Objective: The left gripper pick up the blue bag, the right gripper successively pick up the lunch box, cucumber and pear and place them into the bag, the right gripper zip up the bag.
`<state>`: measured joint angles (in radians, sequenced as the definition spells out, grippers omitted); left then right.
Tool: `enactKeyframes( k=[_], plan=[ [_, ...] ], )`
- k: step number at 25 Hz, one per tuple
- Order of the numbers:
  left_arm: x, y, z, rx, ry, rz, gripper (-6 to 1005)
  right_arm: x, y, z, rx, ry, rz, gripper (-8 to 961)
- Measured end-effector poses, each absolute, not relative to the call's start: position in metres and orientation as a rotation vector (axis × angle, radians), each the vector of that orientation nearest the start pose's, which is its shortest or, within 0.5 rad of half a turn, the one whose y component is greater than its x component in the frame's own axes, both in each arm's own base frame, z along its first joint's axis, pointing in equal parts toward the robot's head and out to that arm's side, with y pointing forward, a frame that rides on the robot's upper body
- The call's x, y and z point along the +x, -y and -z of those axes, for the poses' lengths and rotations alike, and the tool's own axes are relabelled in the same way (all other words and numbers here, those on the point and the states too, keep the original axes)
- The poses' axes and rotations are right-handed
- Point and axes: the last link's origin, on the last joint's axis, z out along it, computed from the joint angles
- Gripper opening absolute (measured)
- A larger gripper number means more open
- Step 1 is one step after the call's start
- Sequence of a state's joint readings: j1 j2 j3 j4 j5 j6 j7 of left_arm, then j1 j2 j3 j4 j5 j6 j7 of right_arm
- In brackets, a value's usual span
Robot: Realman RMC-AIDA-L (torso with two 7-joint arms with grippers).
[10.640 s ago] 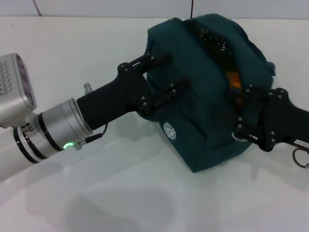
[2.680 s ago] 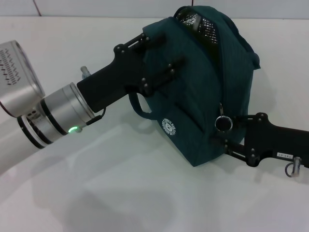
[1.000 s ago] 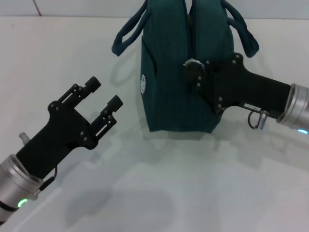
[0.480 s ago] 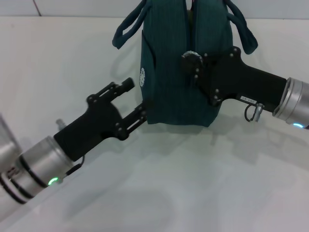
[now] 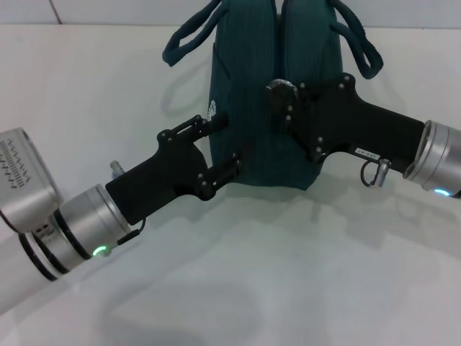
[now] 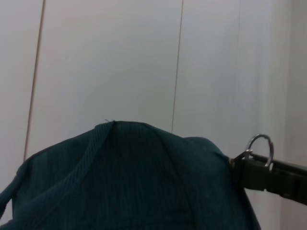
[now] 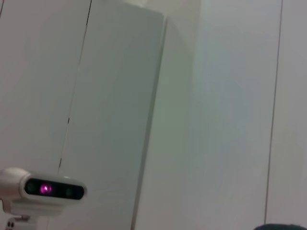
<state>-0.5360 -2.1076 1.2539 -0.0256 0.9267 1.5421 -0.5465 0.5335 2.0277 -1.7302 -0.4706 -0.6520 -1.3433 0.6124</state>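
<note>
Blue bag [image 5: 270, 94] top cut off, contents unseen, right pincer [image 5: 277, 97] tips seemingly hidden against the fabric

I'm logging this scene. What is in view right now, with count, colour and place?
bag: one, dark teal, upright on the table between the two grippers, handles up.
logo: one, white, on the bag's left side.
table: one, white, under everything.
left gripper: one, black with silver wrist and green light, fingers at the bag's lower left side.
right gripper: one, black with silver wrist, against the bag's front.
</note>
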Motion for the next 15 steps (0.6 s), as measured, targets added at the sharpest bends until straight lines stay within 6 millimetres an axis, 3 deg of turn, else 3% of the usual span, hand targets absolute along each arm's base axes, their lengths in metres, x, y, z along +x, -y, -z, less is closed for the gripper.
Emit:
enactKeyframes(
  k=[2,7,15],
  plan=[
    [-0.2525,-0.2849,0.0738,-2.325,0.393,1.124,618,0.1822,-0.3319,0.0507,-2.446,0.091,-1.133,16],
    [-0.2515,-0.2881,0.0736,-2.322,0.390,1.118,391,0.1806,-0.3288,0.0509,-2.453,0.103,-1.154,16],
    [-0.2494,-0.2927,0.0738,-2.322,0.379,1.108,318,0.1830,-0.3239,0.0489,-2.446,0.089,-1.183,15]
  ],
)
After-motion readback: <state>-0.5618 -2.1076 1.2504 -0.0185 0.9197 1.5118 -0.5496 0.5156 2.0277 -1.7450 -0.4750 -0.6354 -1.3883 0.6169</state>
